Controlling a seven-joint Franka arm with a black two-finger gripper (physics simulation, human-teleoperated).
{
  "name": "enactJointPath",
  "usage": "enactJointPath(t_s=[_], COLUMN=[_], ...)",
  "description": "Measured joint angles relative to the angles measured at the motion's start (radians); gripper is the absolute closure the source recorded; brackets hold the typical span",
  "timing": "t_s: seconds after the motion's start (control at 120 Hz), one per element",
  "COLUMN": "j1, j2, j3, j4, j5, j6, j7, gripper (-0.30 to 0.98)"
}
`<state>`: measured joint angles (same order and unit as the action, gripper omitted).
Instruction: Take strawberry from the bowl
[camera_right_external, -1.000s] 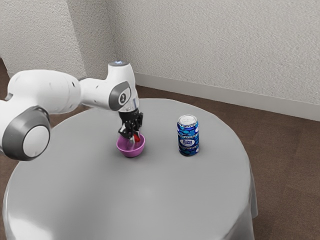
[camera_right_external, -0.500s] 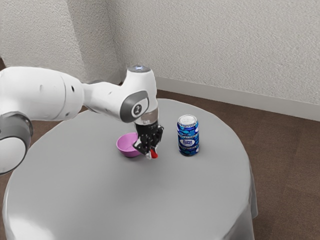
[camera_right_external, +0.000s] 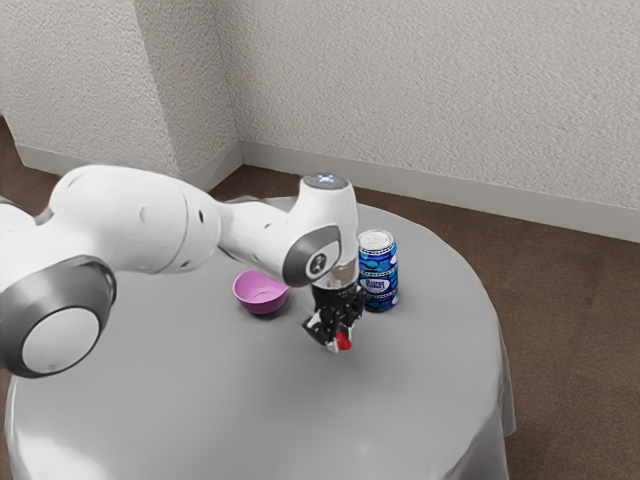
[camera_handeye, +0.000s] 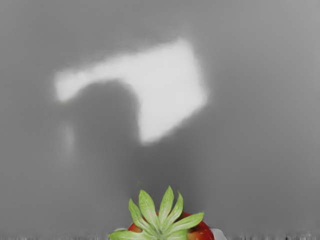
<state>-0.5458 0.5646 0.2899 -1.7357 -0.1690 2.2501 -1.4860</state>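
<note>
Grey tbl (camera_right_external: 220, 400); gripper (camera_right_external: 337, 340) closed on strawberry (camera_handeye: 160, 228), cut off in wrist view; can (camera_right_external: 379, 262) part-hidden behind arm (camera_right_external: 331, 225).

Blue-patterned cylindrical metal drink can with silver top (camera_right_external: 379, 280) stood upright on round table draped in grey cloth (camera_right_external: 200, 390). Table surrounded by brown floor (camera_right_external: 570, 330). Floor bordered by pale flat baseboard (camera_right_external: 450, 190), topped by rough-textured off-white wall (camera_right_external: 430, 90). In wrist view, grey tabletop marked by bright white patch (camera_handeye: 170, 90).

White arm (camera_right_external: 145, 218), grey joint bands (camera_right_external: 78, 282)
</note>
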Motion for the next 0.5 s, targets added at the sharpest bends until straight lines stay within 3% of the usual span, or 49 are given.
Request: enactJointPath(t_s=[0.217,0.342,0.5], j1=[0.0,0.013,0.045], j2=[-0.019,-0.118,-0.195], j3=[-0.002,0.024,0.155], j4=[-0.004,-0.044,-0.012], j5=[-0.004,0.0,0.009], j6=[0.025,-0.006,-0.09], j7=[0.007,0.04,0.11], gripper=[0.24,0.14,0.08])
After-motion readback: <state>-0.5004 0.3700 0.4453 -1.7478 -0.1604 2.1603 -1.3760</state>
